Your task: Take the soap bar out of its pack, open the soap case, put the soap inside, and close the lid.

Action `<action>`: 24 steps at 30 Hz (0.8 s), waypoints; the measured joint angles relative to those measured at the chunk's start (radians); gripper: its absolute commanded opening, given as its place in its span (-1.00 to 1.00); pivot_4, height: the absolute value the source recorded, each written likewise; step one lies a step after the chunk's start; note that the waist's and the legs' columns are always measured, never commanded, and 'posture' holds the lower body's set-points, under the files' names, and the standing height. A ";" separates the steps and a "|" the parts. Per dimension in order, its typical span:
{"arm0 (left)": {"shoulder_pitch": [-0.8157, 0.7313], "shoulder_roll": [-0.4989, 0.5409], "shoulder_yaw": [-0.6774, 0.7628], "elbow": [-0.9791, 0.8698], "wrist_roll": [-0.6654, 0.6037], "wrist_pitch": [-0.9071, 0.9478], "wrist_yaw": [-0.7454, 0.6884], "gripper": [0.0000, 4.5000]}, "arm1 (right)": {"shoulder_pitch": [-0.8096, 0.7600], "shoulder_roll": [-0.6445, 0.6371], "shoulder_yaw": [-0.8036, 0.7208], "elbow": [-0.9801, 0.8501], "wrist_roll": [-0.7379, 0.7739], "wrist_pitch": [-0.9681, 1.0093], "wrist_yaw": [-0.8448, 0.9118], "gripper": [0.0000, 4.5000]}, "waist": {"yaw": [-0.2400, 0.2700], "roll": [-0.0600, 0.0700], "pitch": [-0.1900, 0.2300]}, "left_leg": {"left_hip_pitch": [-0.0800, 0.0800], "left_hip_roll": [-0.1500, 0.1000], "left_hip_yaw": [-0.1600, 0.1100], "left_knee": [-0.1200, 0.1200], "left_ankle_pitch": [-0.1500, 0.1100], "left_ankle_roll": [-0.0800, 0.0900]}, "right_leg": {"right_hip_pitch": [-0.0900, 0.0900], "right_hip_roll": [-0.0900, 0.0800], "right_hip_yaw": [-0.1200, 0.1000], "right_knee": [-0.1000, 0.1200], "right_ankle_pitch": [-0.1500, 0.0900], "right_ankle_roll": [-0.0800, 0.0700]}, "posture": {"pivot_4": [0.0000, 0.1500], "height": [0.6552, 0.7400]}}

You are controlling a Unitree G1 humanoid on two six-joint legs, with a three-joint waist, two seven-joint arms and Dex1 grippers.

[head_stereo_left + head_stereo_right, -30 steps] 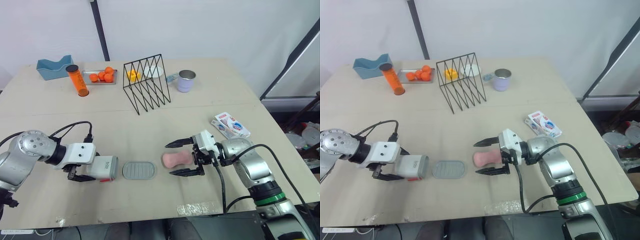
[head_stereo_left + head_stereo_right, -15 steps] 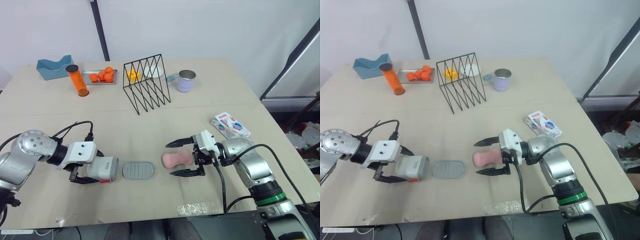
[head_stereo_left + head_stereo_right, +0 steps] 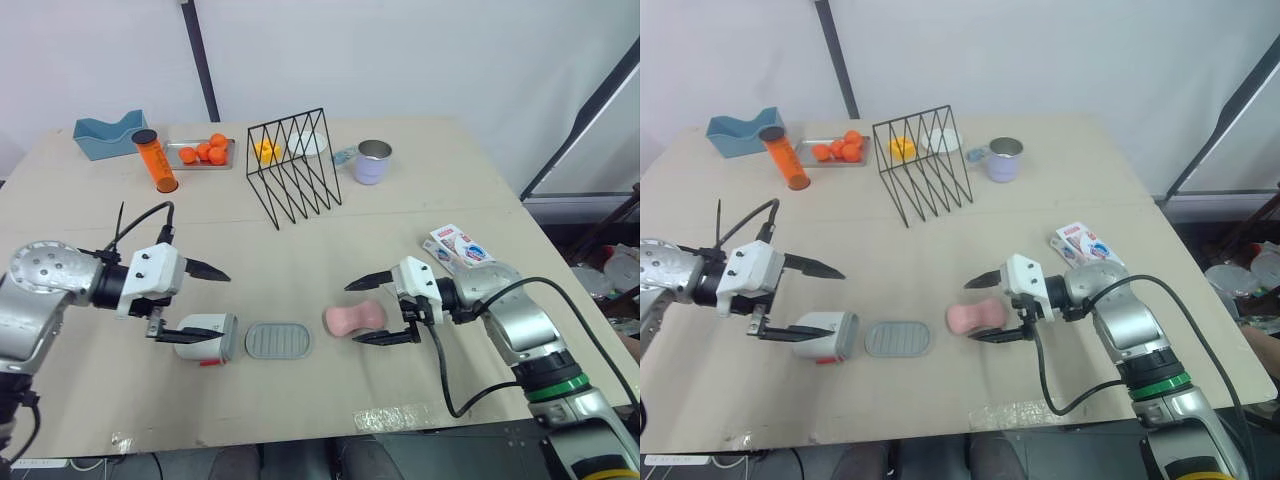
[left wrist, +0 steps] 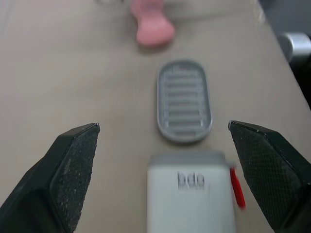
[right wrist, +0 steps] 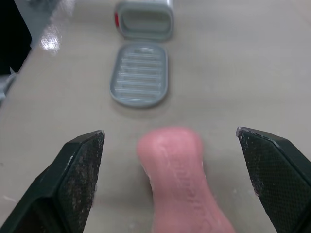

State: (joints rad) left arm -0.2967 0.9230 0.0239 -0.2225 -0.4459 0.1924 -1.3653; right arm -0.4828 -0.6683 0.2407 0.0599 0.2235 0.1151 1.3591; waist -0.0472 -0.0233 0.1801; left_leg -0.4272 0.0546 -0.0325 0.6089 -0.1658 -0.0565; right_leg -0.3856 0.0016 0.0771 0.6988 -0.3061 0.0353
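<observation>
L gripper (image 3: 200, 305): fingers spread wide, holding nothing. The case (image 3: 205, 337) lies on the bench (image 3: 420, 200) below and between the fingers, w/ a clear gap on each side in the left wrist view. Can't tell if the near finger touches the case's left end.

R gripper (image 3: 353, 313): also wide open, straddling the soap (image 3: 352, 320) w/o pinching it; the right wrist view shows gaps on both sides.

Soap: pink, waisted bar, flat on the bench at near centre, long axis running left-right. Its left end points at the grey tray (image 3: 278, 340).

Tray: ribbed oval, flat, btwn case and soap, long axis left-right, just beside the case, apart from the soap.

Case: white w/ a red tab, on its side, open mouth facing right toward the tray.

Pack (image 3: 460, 250): right of and beyond the R gripper, apart from it.
</observation>
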 measured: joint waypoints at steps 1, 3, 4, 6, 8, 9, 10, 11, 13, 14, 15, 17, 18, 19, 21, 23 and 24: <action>0.027 -0.028 0.000 -0.025 -0.007 -0.001 0.025 1.00 | -0.002 -0.005 0.010 -0.007 -0.025 0.015 -0.014 1.00 | 0.000 0.000 0.000 | 0.000 0.000 0.000 0.000 0.000 0.000 | -0.001 0.000 0.000 0.000 0.000 0.000 | 1.00 1.00; 0.078 -0.056 0.004 -0.057 -0.019 0.002 0.056 1.00 | -0.015 -0.021 0.037 -0.030 -0.069 0.049 -0.030 1.00 | -0.001 0.000 0.000 | 0.000 0.001 0.000 0.000 0.000 0.000 | -0.001 0.001 0.000 0.001 0.000 0.000 | 1.00 1.00; 0.101 -0.065 0.006 -0.073 -0.026 0.006 0.071 1.00 | -0.028 -0.025 0.043 -0.045 -0.087 0.078 -0.036 1.00 | 0.000 0.000 0.000 | 0.000 0.001 0.000 0.000 0.000 0.000 | -0.001 0.001 0.000 0.001 0.000 -0.001 | 1.00 1.00; 0.115 -0.072 0.008 -0.084 -0.031 0.008 0.076 1.00 | -0.039 -0.029 0.050 -0.060 -0.096 0.099 -0.038 1.00 | 0.000 0.000 0.000 | 0.000 0.001 0.000 0.000 0.000 0.000 | -0.001 0.001 0.000 0.001 0.000 -0.001 | 1.00 1.00; 0.159 -0.088 0.010 -0.111 -0.040 0.010 0.092 1.00 | -0.055 -0.037 0.072 -0.100 -0.114 0.146 -0.039 1.00 | 0.000 0.000 0.000 | 0.000 0.001 0.000 0.000 0.000 0.000 | -0.001 0.001 0.001 0.001 0.000 -0.001 | 1.00 1.00; 0.188 -0.095 0.008 -0.119 -0.041 0.009 0.095 1.00 | -0.067 -0.037 0.084 -0.114 -0.126 0.170 -0.042 1.00 | -0.001 0.000 0.000 | 0.000 0.001 0.000 0.000 0.000 0.000 | -0.001 0.001 0.001 0.001 0.000 -0.001 | 1.00 1.00; 0.200 -0.099 0.004 -0.123 -0.041 0.008 0.096 1.00 | -0.071 -0.037 0.087 -0.119 -0.131 0.180 -0.044 1.00 | 0.000 0.000 0.000 | 0.000 0.001 0.000 0.000 0.000 0.000 | -0.001 0.001 0.000 0.001 0.000 -0.001 | 1.00 1.00; 0.221 -0.114 -0.004 -0.129 -0.036 -0.002 0.100 1.00 | -0.084 -0.039 0.099 -0.122 -0.144 0.192 -0.050 1.00 | 0.000 0.000 0.000 | 0.000 0.001 0.000 0.000 0.000 0.000 | -0.001 0.001 0.000 0.001 0.000 -0.001 | 1.00 1.00; 0.250 -0.130 -0.027 -0.134 -0.026 -0.022 0.103 1.00 | -0.091 -0.042 0.111 -0.128 -0.162 0.195 -0.051 1.00 | 0.000 -0.001 0.000 | 0.000 0.001 0.000 0.000 0.000 0.000 | -0.001 0.001 0.000 0.000 0.000 -0.001 | 1.00 1.00; 0.261 -0.130 -0.034 -0.135 -0.021 -0.027 0.103 1.00 | -0.092 -0.045 0.115 -0.130 -0.170 0.195 -0.051 1.00 | 0.000 0.000 0.000 | 0.000 0.001 0.000 0.000 0.000 0.000 | -0.001 0.001 0.000 0.000 0.000 -0.001 | 1.00 1.00; 0.271 -0.130 -0.039 -0.135 -0.013 -0.038 0.102 1.00 | -0.093 -0.049 0.118 -0.131 -0.174 0.196 -0.051 1.00 | 0.000 0.000 0.000 | 0.000 0.001 0.000 0.000 0.000 0.000 | -0.001 0.001 0.000 0.000 0.000 -0.001 | 1.00 1.00; 0.277 -0.131 -0.047 -0.134 0.005 -0.060 0.102 1.00 | -0.097 -0.050 0.123 -0.131 -0.186 0.196 -0.051 1.00 | 0.000 0.000 0.000 | 0.000 0.001 0.000 0.000 0.000 0.000 | -0.001 0.001 0.000 0.000 0.000 -0.001 | 1.00 1.00; 0.279 -0.133 -0.051 -0.134 0.009 -0.065 0.103 1.00 | -0.101 -0.050 0.128 -0.131 -0.192 0.195 -0.052 1.00 | 0.000 0.000 0.000 | 0.000 0.001 0.000 0.000 0.000 0.000 | -0.001 0.001 0.000 0.000 0.000 -0.001 | 1.00 1.00; 0.279 -0.136 -0.055 -0.134 0.012 -0.067 0.108 1.00 | -0.106 -0.051 0.133 -0.131 -0.198 0.194 -0.052 1.00 | 0.000 0.000 0.000 | 0.000 0.001 0.000 0.000 0.000 0.000 | -0.001 0.001 0.000 0.000 0.000 -0.001 | 1.00 1.00; 0.279 -0.144 -0.059 -0.134 0.015 -0.067 0.117 1.00 | -0.112 -0.053 0.145 -0.131 -0.210 0.192 -0.050 1.00 | 0.000 0.000 0.000 | 0.000 0.001 0.000 0.000 0.000 0.000 | -0.001 0.001 0.000 0.000 0.000 -0.001 | 1.00 1.00; 0.278 -0.153 -0.067 -0.134 0.021 -0.068 0.125 1.00 | -0.112 -0.057 0.149 -0.131 -0.219 0.185 -0.050 1.00 | 0.000 0.000 0.000 | 0.000 0.001 0.000 0.000 0.000 0.000 | -0.001 0.001 0.000 0.000 0.000 -0.001 | 1.00 1.00; 0.278 -0.156 -0.071 -0.134 0.026 -0.068 0.130 1.00 | -0.112 -0.059 0.149 -0.131 -0.220 0.184 -0.050 1.00 | 0.000 0.000 0.000 | 0.000 0.001 0.000 0.000 0.000 0.000 | -0.001 0.001 0.000 0.000 0.000 -0.001 | 1.00 1.00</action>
State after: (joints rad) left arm -0.0183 0.7668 -0.0468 -0.3570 -0.4200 0.1241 -1.2354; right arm -0.5951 -0.7271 0.3893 -0.0707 0.0036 0.2992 1.3088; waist -0.0468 -0.0238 0.1801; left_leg -0.4272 0.0552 -0.0324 0.6087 -0.1658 -0.0568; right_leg -0.3864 0.0023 0.0775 0.6991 -0.3060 0.0345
